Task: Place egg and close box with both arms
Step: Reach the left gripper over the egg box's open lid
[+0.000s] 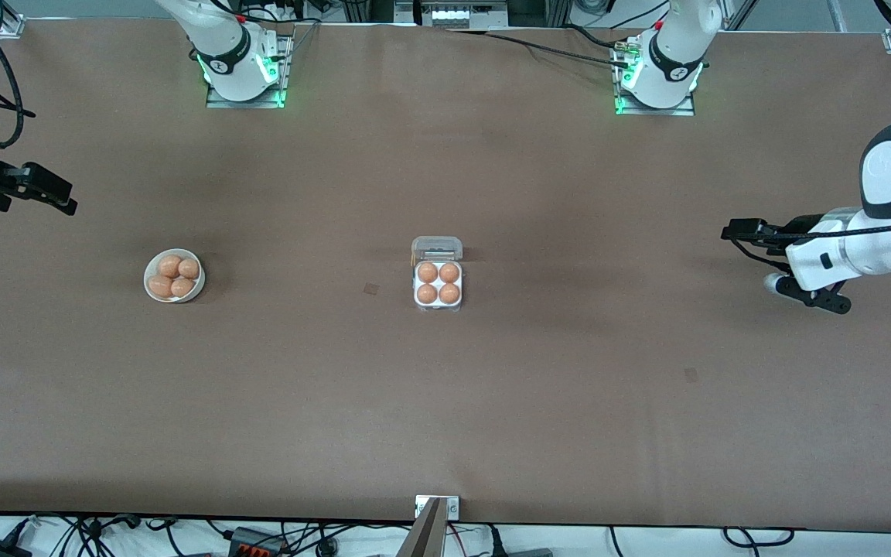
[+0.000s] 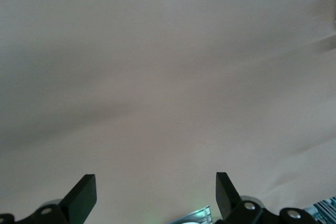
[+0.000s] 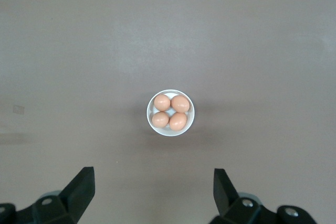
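The right gripper (image 1: 47, 193) hangs over the bare table (image 1: 445, 402) at the right arm's end, its fingers (image 3: 81, 187) spread wide and empty. Near it, closer to the front camera, stands a round white bowl (image 1: 151, 290) with four brown eggs (image 1: 175, 277) heaped in it; the right wrist view looks onto this bowl (image 3: 150, 109) and its eggs (image 3: 170, 112). At mid-table sits the box (image 1: 438, 305), its white tray showing an egg in each of the four cells (image 1: 438, 282), while the clear lid (image 1: 437, 248) lies thrown back on the edge farther from the front camera. Toward the left arm's end, the left gripper (image 1: 739, 232) hovers over empty tabletop, well apart from the box, its fingers (image 2: 84, 192) likewise parted and holding nothing. Both arms are moving off at the sides. Judged from the full tray, the placing of eggs appears complete and the closing of the box is the step in hand. The next move seems to call for both arms to travel inward to the box, one to steady the tray and the other to catch the free edge of the lid, swing it over the eggs and press it down. The light tray may slide if pushed unsupported.
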